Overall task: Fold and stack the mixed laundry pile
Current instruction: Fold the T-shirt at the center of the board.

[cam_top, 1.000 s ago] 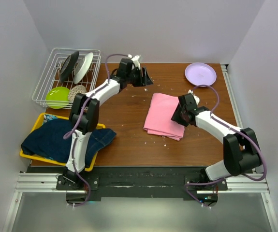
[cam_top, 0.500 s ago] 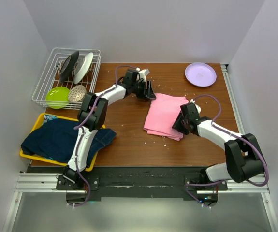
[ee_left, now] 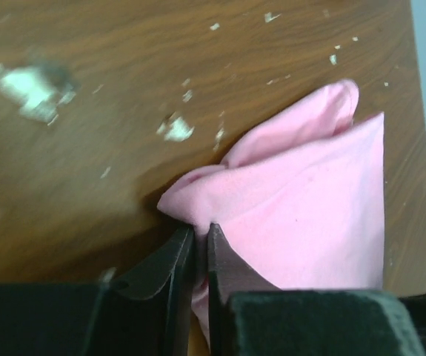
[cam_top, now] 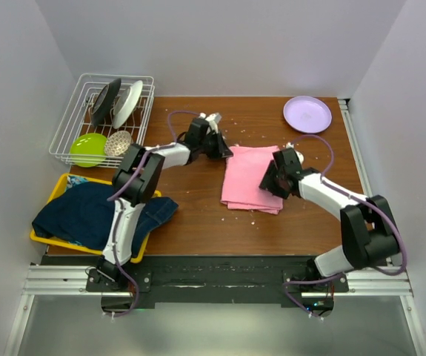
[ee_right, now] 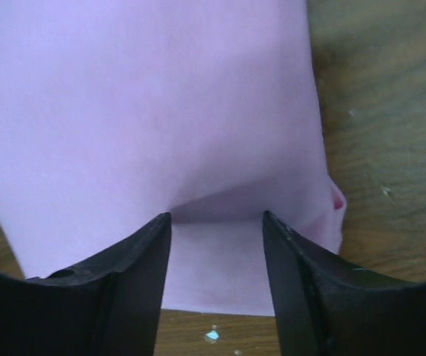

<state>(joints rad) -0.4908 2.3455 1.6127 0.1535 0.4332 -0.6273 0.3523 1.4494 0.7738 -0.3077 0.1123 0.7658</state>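
Observation:
The folded pink T-shirt (cam_top: 248, 178) lies flat in the middle of the table. My left gripper (cam_top: 224, 150) is at its far left corner, shut on a pinched fold of the pink cloth (ee_left: 201, 226), whose corner bunches up just beyond the fingertips. At the shirt's right edge my right gripper (cam_top: 273, 180) stands open. In the right wrist view its fingers (ee_right: 216, 219) straddle the shirt (ee_right: 146, 111) near its hem without pinching it. The dark blue denim jacket (cam_top: 94, 211) lies heaped in the yellow tray (cam_top: 58, 185), with a bit of turquoise patterned cloth (cam_top: 75, 179) behind it.
A white wire dish rack (cam_top: 105, 111) with plates and a green bowl (cam_top: 88, 148) stands at the back left. A lilac plate (cam_top: 307, 113) sits at the back right. Pale crumbs are scattered over the wood around the shirt.
The left gripper came down from the back onto the shirt's far left corner and shut on it. The right gripper's fingers spread wider at the shirt's right edge.

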